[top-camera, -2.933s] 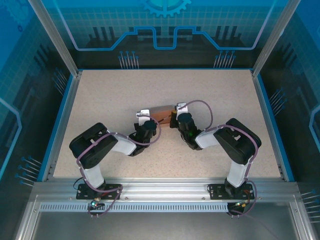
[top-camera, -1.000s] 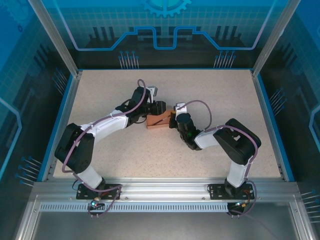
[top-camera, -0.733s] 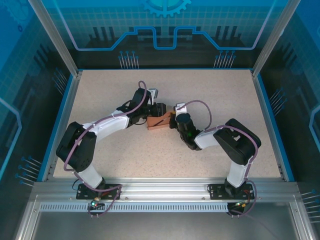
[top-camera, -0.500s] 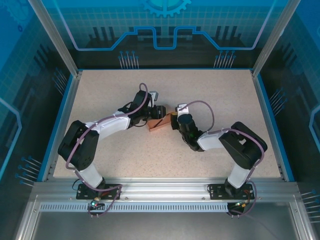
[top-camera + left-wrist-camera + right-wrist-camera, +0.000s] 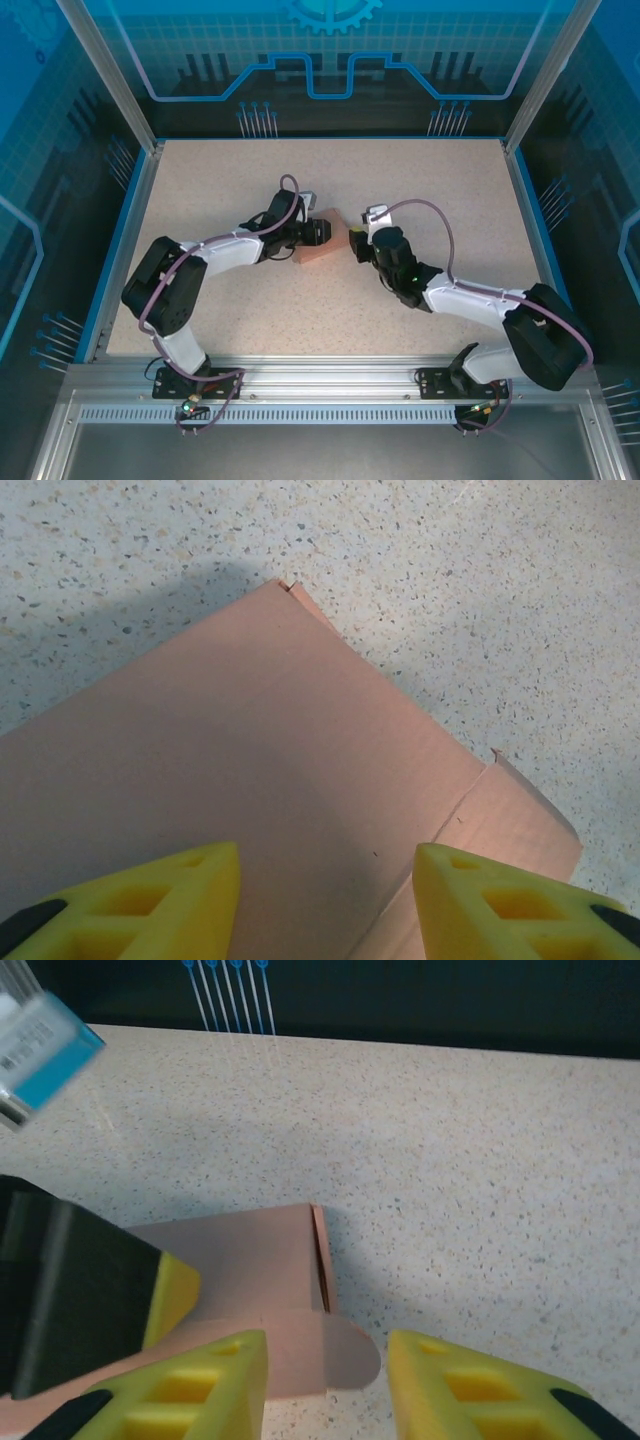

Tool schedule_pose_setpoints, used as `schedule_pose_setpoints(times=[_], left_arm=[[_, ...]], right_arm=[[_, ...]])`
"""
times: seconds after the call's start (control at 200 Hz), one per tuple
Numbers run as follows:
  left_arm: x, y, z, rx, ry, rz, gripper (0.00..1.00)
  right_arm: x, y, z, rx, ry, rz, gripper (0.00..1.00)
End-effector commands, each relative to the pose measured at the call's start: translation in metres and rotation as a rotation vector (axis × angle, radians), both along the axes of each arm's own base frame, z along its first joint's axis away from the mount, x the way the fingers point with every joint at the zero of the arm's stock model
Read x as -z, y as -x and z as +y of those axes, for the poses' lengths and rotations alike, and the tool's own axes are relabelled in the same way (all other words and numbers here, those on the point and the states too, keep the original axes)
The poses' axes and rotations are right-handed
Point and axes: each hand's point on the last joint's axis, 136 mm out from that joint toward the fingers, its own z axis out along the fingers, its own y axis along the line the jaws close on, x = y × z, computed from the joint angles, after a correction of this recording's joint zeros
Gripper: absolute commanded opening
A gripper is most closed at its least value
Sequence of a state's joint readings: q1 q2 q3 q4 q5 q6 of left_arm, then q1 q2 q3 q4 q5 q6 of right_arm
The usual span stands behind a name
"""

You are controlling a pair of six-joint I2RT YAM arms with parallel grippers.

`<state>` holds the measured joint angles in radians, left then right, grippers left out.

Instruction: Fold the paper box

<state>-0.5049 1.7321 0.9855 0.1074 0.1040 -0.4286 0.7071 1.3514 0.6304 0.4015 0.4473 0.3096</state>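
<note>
My right gripper (image 5: pixel 325 1360) has just let go and backed off, fingers spread, so I think the paper box (image 5: pixel 320 250), mid-frame under my left gripper's (image 5: pixel 325 880) spread fingers, holds its shape.

Left gripper (image 5: pixel 325 870), right gripper (image 5: pixel 325 1355): both jaws apart.

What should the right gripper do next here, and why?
Probably ease the right gripper forward to tuck the rounded flap into the box: its jaws stand open, the flap sticks out just ahead of them, and the left gripper sits open-jawed over the box.
</note>
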Motion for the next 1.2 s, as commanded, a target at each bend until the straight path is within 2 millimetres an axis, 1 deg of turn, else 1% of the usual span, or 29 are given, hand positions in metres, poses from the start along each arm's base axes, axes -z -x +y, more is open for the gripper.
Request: schedule_pose_setpoints(times=[0.0, 0.005, 0.01, 0.1, 0.12, 0.14, 0.17, 0.27, 0.315, 0.38, 0.47, 0.585, 0.645, 0.75, 0.836, 0.921, 0.986, 1.081, 1.196], left_arm=[[0.013, 0.005, -0.002, 0.0, 0.022, 0.027, 0.51], [0.013, 0.005, -0.002, 0.0, 0.022, 0.027, 0.51], [0.013, 0.005, -0.001, -0.001, 0.022, 0.027, 0.51], [0.017, 0.005, -0.001, -0.005, 0.023, 0.027, 0.51], [0.018, 0.006, -0.001, -0.006, 0.024, 0.028, 0.51], [0.019, 0.006, -0.001, -0.005, 0.024, 0.027, 0.51], [0.02, 0.006, -0.001, -0.006, 0.024, 0.028, 0.51], [0.023, 0.007, 0.0, -0.014, 0.031, 0.027, 0.51], [0.025, 0.009, 0.0, -0.014, 0.031, 0.03, 0.51], [0.027, 0.009, 0.001, -0.018, 0.032, 0.031, 0.51], [0.031, 0.011, 0.001, -0.018, 0.029, 0.032, 0.51], [0.034, 0.012, 0.003, -0.024, 0.028, 0.034, 0.51], [0.035, 0.013, 0.003, -0.022, 0.031, 0.035, 0.52], [0.032, 0.012, 0.002, -0.023, 0.04, 0.03, 0.52], [0.025, 0.01, 0.001, -0.023, 0.047, 0.017, 0.53], [0.017, 0.008, 0.001, -0.021, 0.047, -0.002, 0.54], [0.008, 0.006, 0.002, -0.024, 0.042, -0.027, 0.55], [-0.009, 0.004, 0.005, -0.026, 0.033, -0.073, 0.57], [-0.025, -0.001, 0.016, -0.049, 0.014, -0.123, 0.6]], right_arm=[[0.004, -0.013, 0.003, -0.064, 0.045, 0.096, 0.4], [0.002, -0.014, 0.004, -0.07, 0.042, 0.097, 0.4], [0.005, -0.016, 0.004, -0.067, 0.049, 0.108, 0.4], [0.021, -0.033, 0.009, -0.093, 0.051, 0.208, 0.42], [0.03, -0.033, 0.008, -0.098, 0.053, 0.238, 0.42], [0.025, -0.041, 0.011, -0.103, 0.038, 0.239, 0.42], [0.031, -0.047, 0.012, -0.103, 0.033, 0.262, 0.43], [0.053, -0.06, 0.018, -0.127, 0.02, 0.344, 0.44], [0.059, -0.064, 0.023, -0.145, 0.013, 0.368, 0.46], [0.07, -0.065, 0.028, -0.161, 0.016, 0.402, 0.48], [0.087, -0.066, 0.029, -0.16, 0.03, 0.446, 0.49], [0.111, -0.064, 0.023, -0.139, 0.037, 0.512, 0.49], [0.12, -0.062, 0.019, -0.126, 0.037, 0.54, 0.49], [0.129, -0.059, 0.014, -0.116, 0.037, 0.568, 0.49], [0.132, -0.057, 0.012, -0.114, 0.041, 0.575, 0.49], [0.126, -0.058, 0.01, -0.115, 0.043, 0.567, 0.49], [0.116, -0.06, 0.01, -0.12, 0.05, 0.546, 0.49], [0.095, -0.062, 0.01, -0.131, 0.052, 0.502, 0.5], [0.071, -0.06, 0.011, -0.15, 0.045, 0.457, 0.52]])
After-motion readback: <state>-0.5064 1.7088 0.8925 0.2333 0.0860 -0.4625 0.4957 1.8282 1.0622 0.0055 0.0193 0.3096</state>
